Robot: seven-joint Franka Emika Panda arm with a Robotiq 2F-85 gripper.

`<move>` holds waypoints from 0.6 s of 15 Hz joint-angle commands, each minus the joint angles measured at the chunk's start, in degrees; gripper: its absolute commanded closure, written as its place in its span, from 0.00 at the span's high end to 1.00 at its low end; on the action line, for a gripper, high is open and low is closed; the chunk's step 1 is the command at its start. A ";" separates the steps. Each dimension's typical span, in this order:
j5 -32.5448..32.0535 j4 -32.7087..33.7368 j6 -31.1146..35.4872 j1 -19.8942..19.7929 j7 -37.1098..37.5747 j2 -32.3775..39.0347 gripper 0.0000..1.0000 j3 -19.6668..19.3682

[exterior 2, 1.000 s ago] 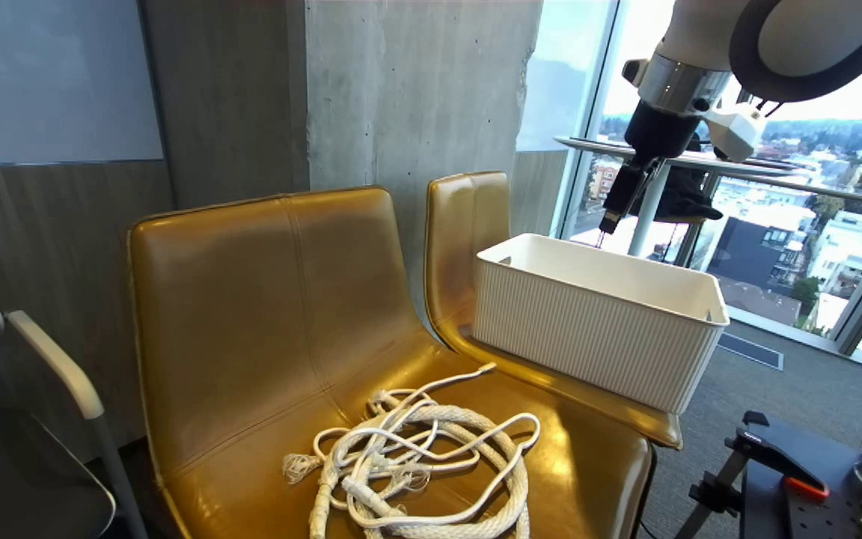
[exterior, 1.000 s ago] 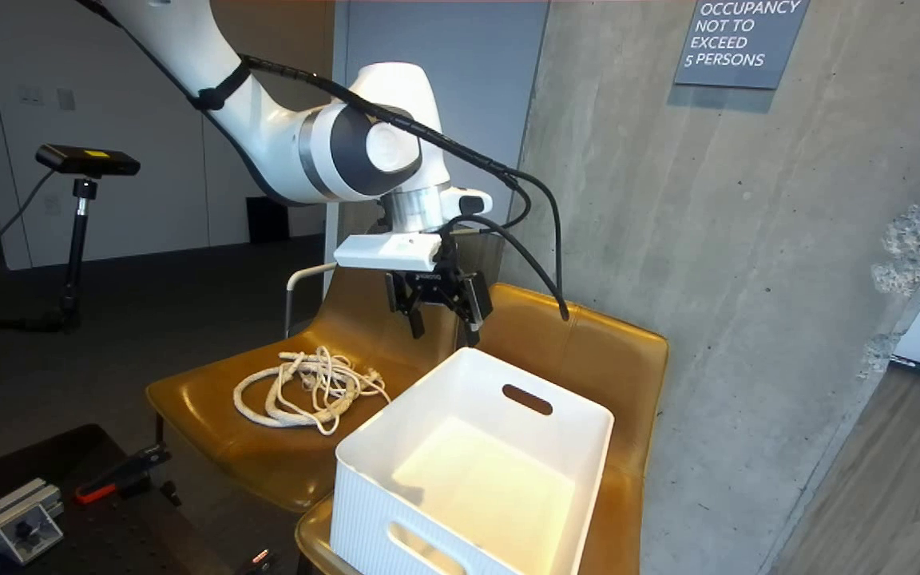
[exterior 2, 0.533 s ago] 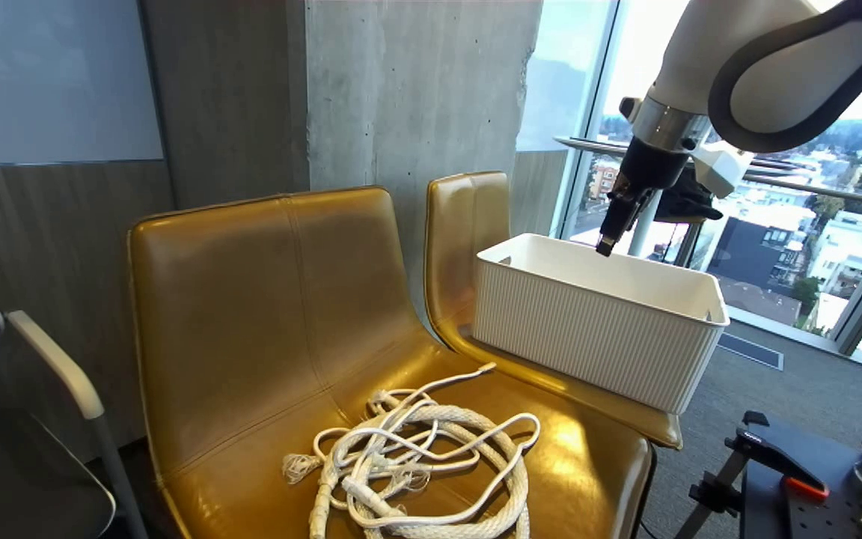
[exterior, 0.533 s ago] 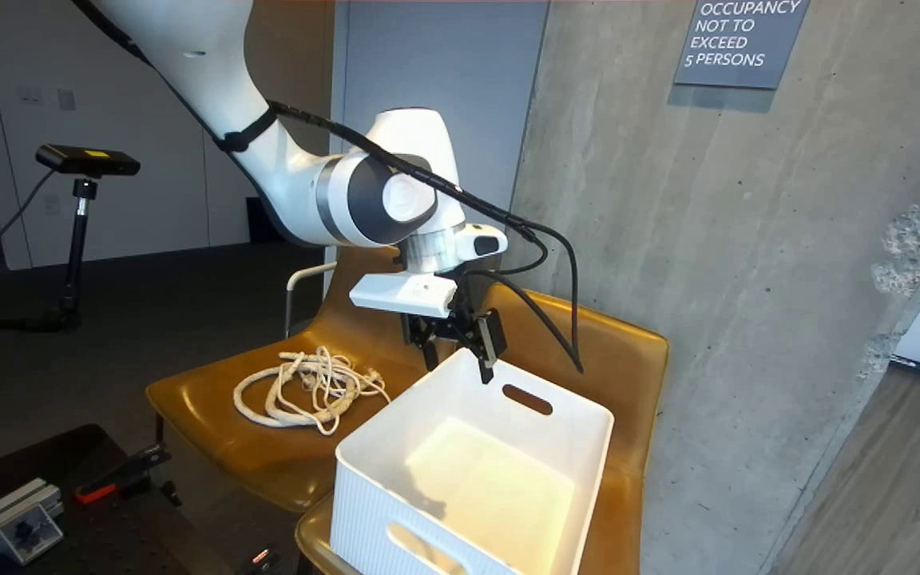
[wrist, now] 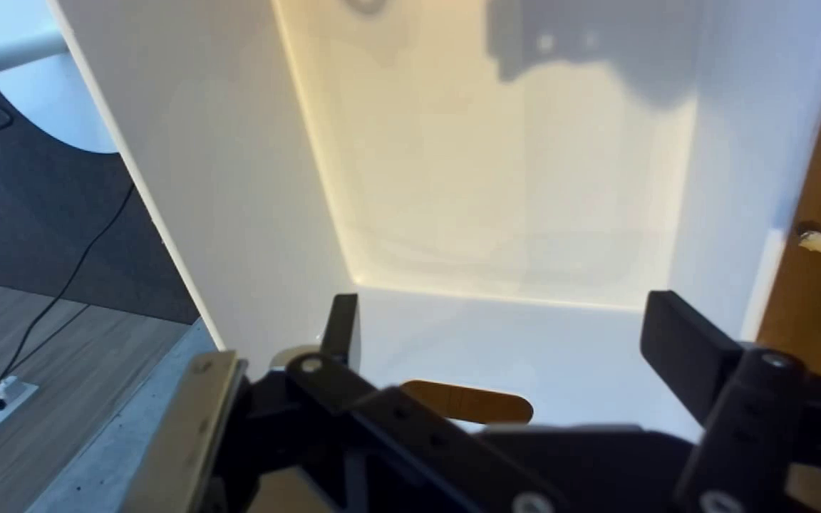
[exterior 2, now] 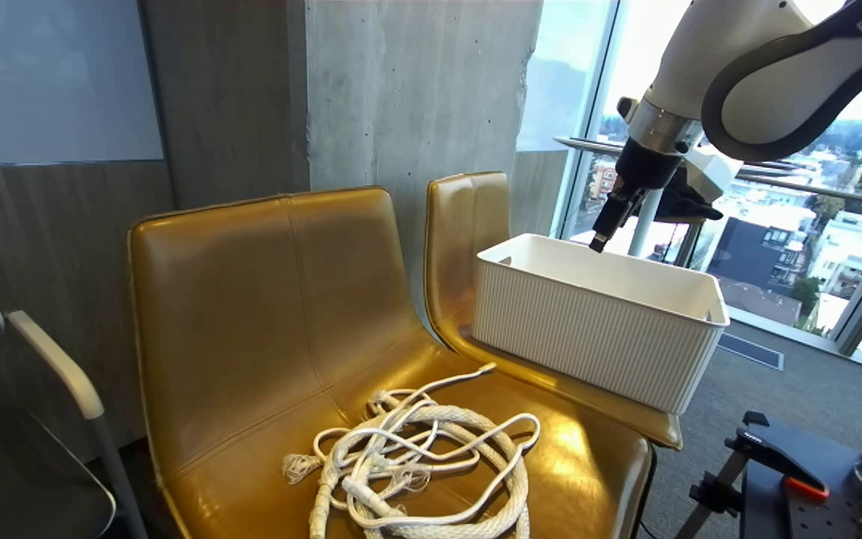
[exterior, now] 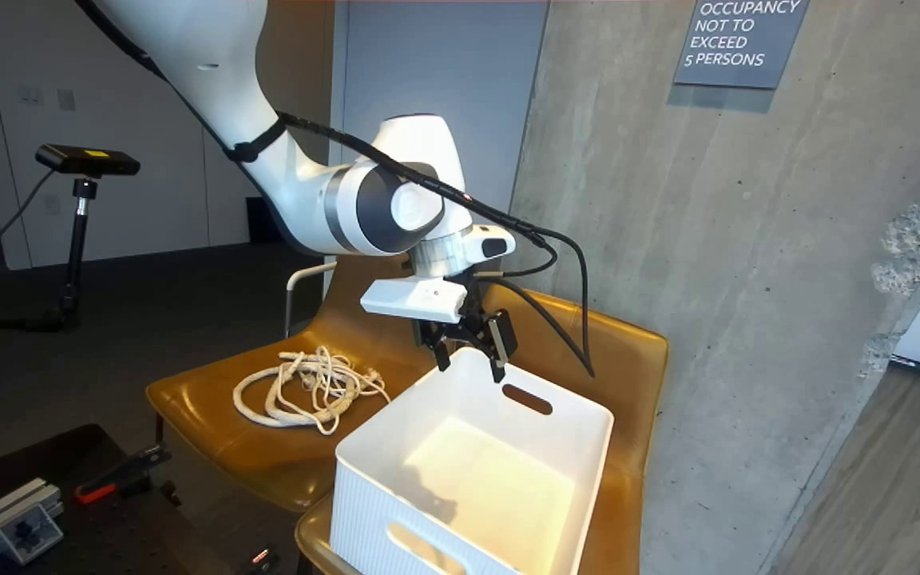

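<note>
The tool [exterior: 471,373] has blocky black fingers [wrist: 681,345] spread way apart, just above a white plastic bin [exterior 2: 581,329], round-cornered and ribbed outside. Bin's on a shiny tan chair [exterior 2: 468,232]; the matching seat [exterior 2: 229,322] alongside has a loose tangle of pale braided rope [exterior 2: 410,473], some ends frayed.

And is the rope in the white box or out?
Out: both exterior views show the rope loosely coiled on a brown chair beside the white box.
</note>
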 commanded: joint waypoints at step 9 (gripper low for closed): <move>-18.25 -8.51 11.37 4.81 15.18 -3.81 1.00 -2.84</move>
